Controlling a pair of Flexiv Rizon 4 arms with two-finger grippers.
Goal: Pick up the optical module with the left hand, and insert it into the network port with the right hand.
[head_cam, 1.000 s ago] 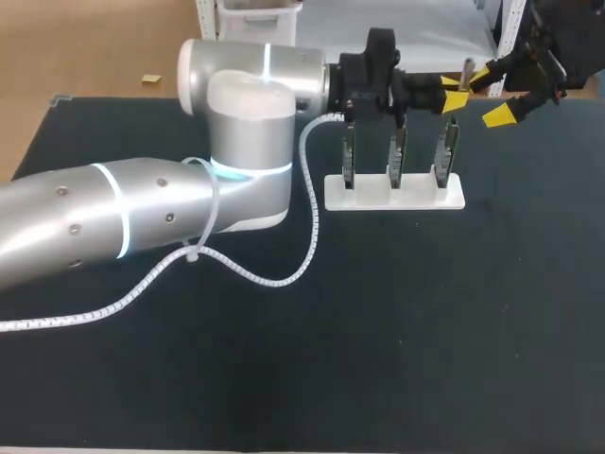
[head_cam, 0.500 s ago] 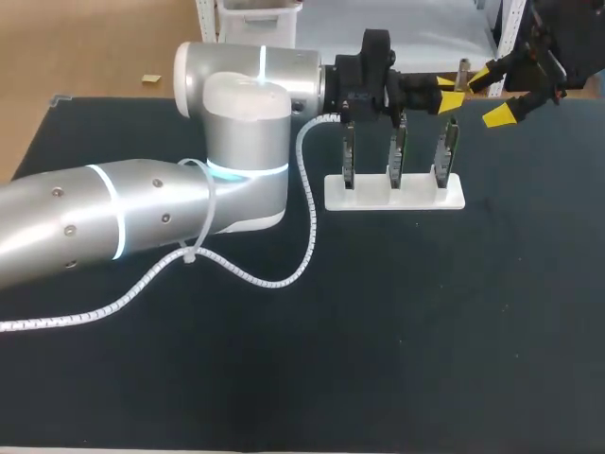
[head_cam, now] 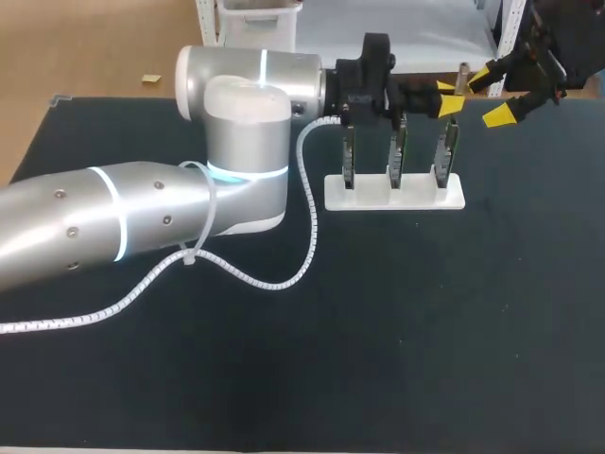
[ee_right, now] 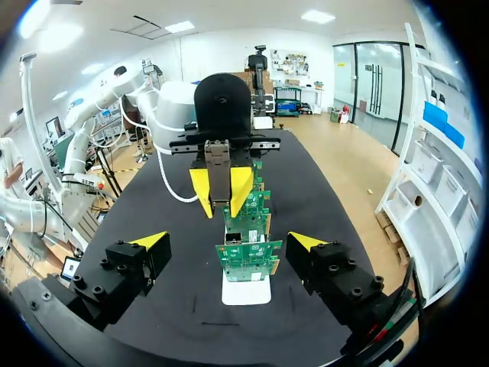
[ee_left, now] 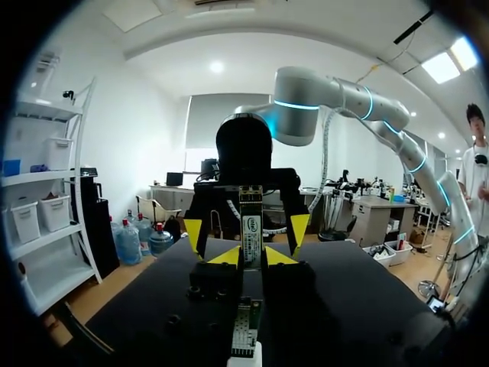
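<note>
Left gripper point(head_cam: 449, 95) is practically still, clamped on the one module point(ee_left: 250, 225), held over the far end of three boards point(head_cam: 397, 151) upright in one white stand point(head_cam: 394, 194). Right gripper point(head_cam: 492, 96) is just beside it, fingers wide apart, holding nothing.

The left arm point(head_cam: 142, 218) is gleaming silver-grey, its rounded joints wearing glowing cyan rings and small dark screws. A ribbed white cable point(head_cam: 274, 283) is trailing beside it. The black left gripper point(head_cam: 449, 96) and right gripper point(head_cam: 492, 95) are showing bright yellow tips.

A black table point(head_cam: 425, 331) bears a white stand point(head_cam: 416, 195).
</note>
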